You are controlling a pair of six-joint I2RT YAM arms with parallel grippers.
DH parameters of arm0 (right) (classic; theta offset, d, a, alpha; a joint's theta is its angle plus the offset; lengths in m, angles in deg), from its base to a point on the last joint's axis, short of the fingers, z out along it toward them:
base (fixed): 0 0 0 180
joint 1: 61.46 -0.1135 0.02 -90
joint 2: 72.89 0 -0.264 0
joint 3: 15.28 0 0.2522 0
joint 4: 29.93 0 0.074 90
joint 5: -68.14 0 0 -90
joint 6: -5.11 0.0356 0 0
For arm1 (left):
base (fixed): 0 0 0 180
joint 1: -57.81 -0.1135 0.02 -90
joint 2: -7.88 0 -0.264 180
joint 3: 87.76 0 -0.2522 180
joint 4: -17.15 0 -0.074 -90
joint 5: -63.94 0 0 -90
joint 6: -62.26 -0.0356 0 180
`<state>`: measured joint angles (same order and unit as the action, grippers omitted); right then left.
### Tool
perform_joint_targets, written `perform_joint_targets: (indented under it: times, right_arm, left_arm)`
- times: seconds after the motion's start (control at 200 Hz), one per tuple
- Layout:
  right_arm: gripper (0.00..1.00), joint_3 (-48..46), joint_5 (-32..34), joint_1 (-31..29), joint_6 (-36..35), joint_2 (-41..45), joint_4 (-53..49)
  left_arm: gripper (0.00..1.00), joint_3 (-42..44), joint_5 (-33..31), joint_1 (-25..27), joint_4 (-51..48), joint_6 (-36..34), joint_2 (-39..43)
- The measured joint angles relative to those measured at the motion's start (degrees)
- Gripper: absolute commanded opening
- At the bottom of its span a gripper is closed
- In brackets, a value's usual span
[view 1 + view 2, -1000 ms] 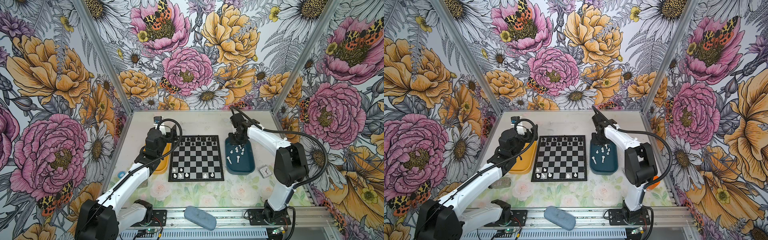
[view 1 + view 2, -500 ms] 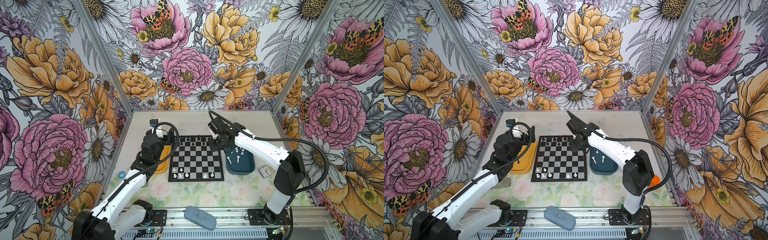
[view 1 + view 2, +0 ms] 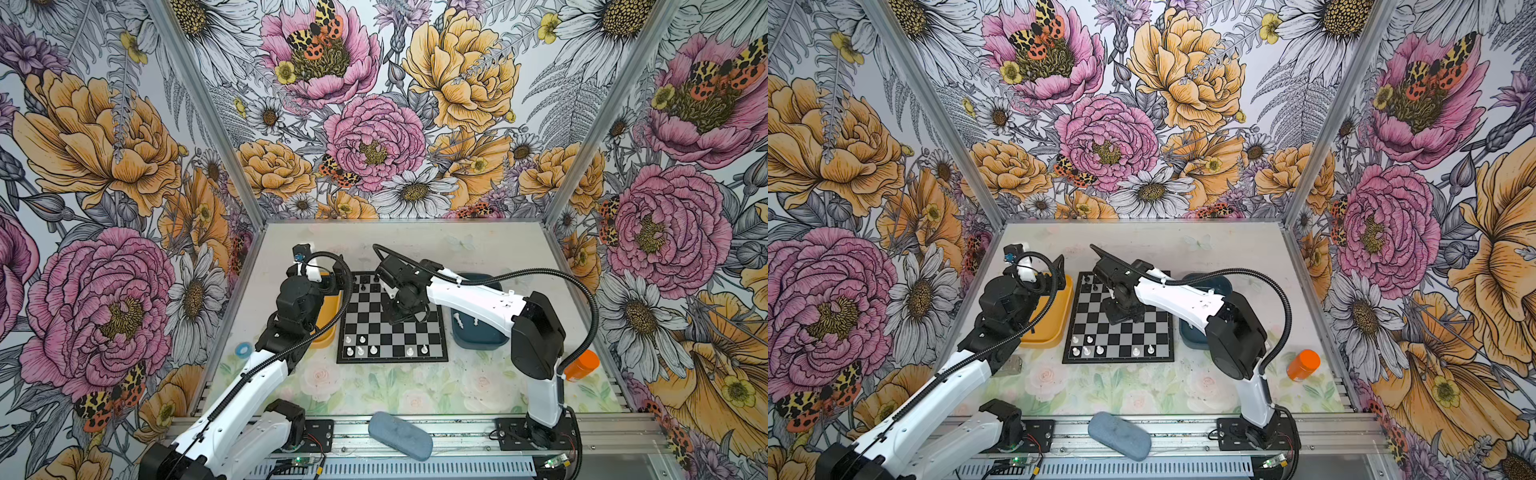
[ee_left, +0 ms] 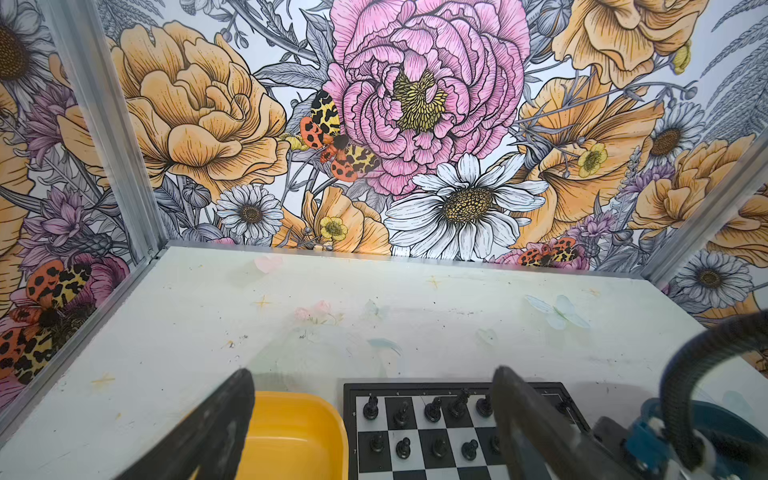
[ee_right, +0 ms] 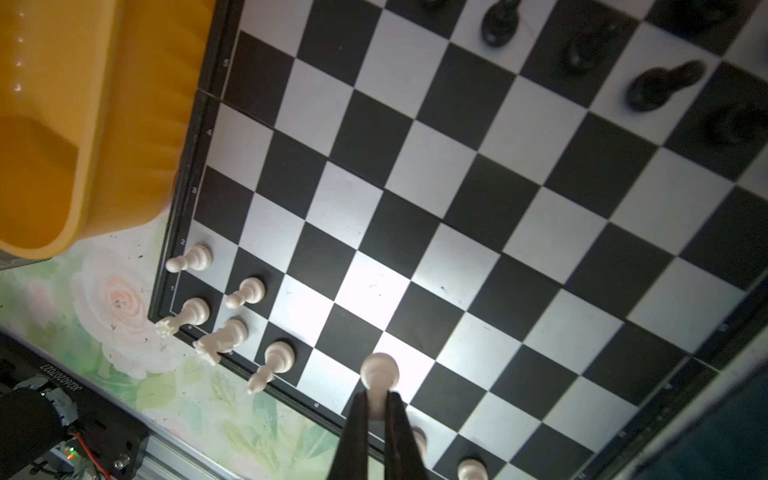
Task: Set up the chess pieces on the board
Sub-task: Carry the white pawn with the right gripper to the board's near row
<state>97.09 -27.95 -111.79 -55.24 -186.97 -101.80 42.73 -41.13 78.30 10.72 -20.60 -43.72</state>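
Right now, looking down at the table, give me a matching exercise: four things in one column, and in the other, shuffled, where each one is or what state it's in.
Column one
1. yellow tray
2. blue tray
3. orange bottle
4. right end effector

Column two
A. shut on a white chess piece above the board
B. right of the board in both top views
C. left of the board in both top views
D. on the table, near its front right corner

Pairs: 1-C, 2-B, 3-D, 4-A
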Motion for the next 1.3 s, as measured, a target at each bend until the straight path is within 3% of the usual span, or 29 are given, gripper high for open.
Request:
perform_joint_targets:
  times: [0.535, 1.301]
  right_arm:
    - [0.0, 4.7, -4.7, -3.0, 1.0, -6.4, 0.0]
    - [0.0, 6.3, -6.0, -4.6, 1.4, -10.2, 0.1]
  left_arm:
    - [0.91, 1.0, -0.4, 0.0, 0.0, 0.0, 1.4]
    - [0.91, 2.0, -0.4, -0.5, 0.0, 0.0, 2.0]
